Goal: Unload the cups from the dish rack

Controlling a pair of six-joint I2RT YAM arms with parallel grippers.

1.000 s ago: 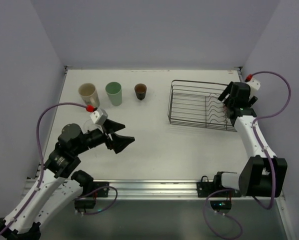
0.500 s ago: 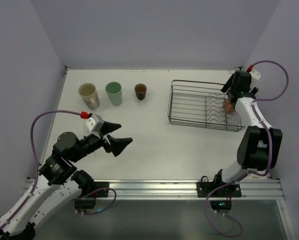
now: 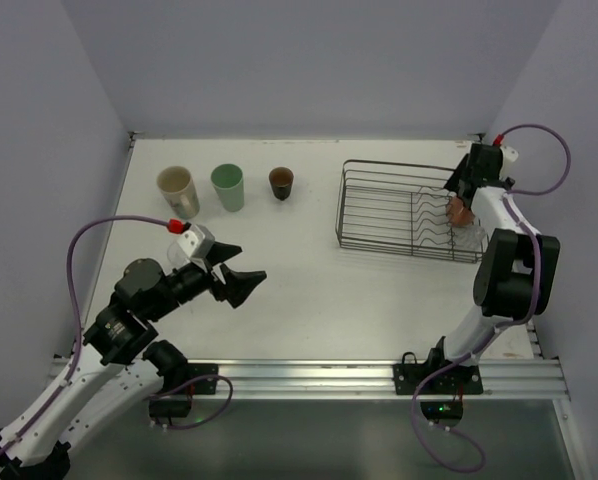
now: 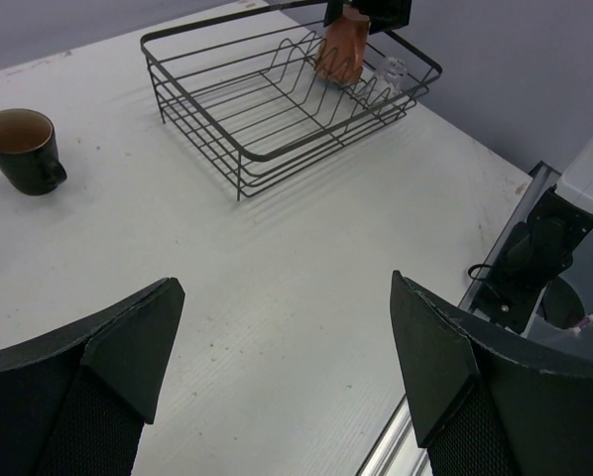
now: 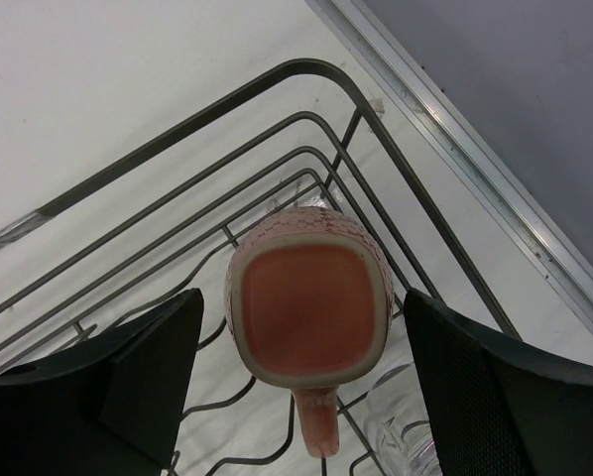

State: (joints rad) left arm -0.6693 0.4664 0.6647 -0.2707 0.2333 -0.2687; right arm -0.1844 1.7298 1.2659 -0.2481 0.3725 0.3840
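Under right pincer [image 5: 302,297], salmon-pink cup [image 5: 309,315]

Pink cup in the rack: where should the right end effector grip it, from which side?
Likely right end effector slanting down, closing across the upper wall of the pink cup: it stands upright, mouth up, and dish rack wires crowd its base.

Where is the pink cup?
In the top view, the pink cup stands in the far right corner of the dish rack, under the right gripper, whose open fingers flank it.

Corner wires of the dish rack [image 3: 389,212] and a clear glass [image 5: 406,441] hem the pink cup [image 5: 309,307], open above.
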